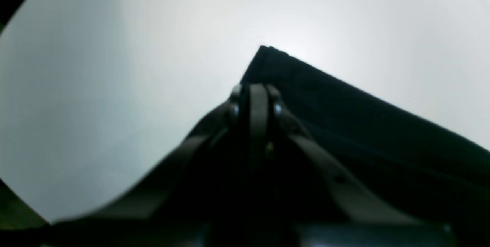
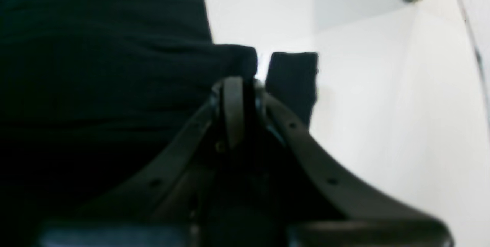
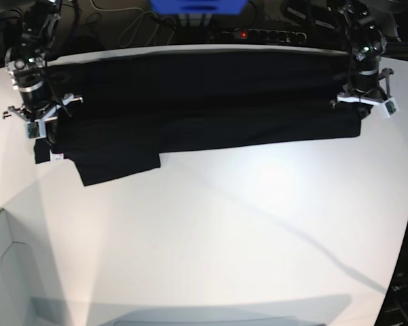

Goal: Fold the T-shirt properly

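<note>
- The T-shirt [image 3: 204, 102] lay stretched as a long black band across the far side of the white table [image 3: 224, 231], reaching from one gripper to the other.
- The left gripper [image 3: 362, 109] had its jaws closed on the shirt's corner, cloth trailing away beside them.
- The right gripper [image 3: 42, 132] was closed on the opposite end; a sleeve [image 3: 115, 159] lay just beyond it.
- A small white label [image 3: 56, 157] showed close beneath those jaws.
- A power strip [image 3: 258, 34] and cables [image 3: 129, 30] sat behind the table.
</note>
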Motion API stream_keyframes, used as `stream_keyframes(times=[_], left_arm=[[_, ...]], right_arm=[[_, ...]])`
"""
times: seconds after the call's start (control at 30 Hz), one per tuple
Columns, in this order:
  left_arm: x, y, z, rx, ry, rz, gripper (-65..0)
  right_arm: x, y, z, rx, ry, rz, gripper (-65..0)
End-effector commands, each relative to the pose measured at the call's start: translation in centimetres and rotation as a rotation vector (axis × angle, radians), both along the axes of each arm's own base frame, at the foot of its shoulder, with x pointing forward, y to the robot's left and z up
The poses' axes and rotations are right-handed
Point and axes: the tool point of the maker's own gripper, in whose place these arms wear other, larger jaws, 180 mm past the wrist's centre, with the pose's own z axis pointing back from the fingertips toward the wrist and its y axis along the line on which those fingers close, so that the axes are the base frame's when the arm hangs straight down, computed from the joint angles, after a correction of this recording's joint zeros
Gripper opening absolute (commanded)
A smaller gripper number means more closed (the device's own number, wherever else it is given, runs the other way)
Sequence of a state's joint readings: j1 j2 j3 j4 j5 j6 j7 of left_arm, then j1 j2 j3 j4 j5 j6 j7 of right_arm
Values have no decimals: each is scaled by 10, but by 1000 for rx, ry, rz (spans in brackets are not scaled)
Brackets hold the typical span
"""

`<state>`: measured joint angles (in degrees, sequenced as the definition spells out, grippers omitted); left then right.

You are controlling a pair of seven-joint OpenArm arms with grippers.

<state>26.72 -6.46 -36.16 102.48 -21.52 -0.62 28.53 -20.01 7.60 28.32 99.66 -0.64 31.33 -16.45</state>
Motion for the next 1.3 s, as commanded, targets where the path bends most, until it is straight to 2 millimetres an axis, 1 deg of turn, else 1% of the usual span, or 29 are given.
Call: stream_keyframes(times=[0.0,0.13,0.27,0.53,0.57,0.63,0.7,0.77,0.8,0.87,0.9,1.0,1.07,1.1,1.13,1.2,1.27], left_arm=[[1,5,9,32,-22,-1,-650],[-2,5,7,31,-14,1,-650],[-5,7,6,35,-4,-1,-650],[-17,12,-21,3,56,28,-650],[-18,12,-23,1,61,30,-650],[-13,13,-24,-4,54,31,-650],[-12,12,-28,-12,63,27,-649],[-9,7,-30,-15,69,6,-649],[-6,1,-32,-22,70,-23,-648],[-2,-9,-32,-32,66,-88,-648],[-1,-11,-32,-33,64,-102,-648],[-1,-14,-32,-36,64,-115,-648],[-1,-14,-33,-37,65,-114,-630],[-1,-14,-33,-37,65,-114,-612],[-1,-14,-33,-37,67,-116,-584],[-1,-14,-33,-37,67,-116,-506],[-2,-14,-33,-37,67,-114,-422]], right_arm=[[4,-3,9,-5,-36,5,-650],[-3,-3,2,0,-13,1,-650],[-4,-4,1,-3,-6,2,-650],[-6,-4,-2,-5,9,3,-650],[-7,-4,-3,-7,14,2,-630],[-9,-6,-7,-11,44,-4,-546],[-9,-7,-7,-19,51,-4,-456],[-7,-10,0,-31,36,-5,-371],[-6,-11,4,-37,25,-4,-338],[-5,-17,19,-60,-8,-18,-290],[-4,-18,25,-68,-24,-19,-279],[6,-12,42,-77,-75,-10,-273],[21,-3,51,-69,-114,12,-273],[30,3,52,-59,-125,27,-273],[38,10,49,-43,-121,41,-273],[57,21,44,-26,-93,63,-273],[72,26,36,-6,-57,66,-272]])
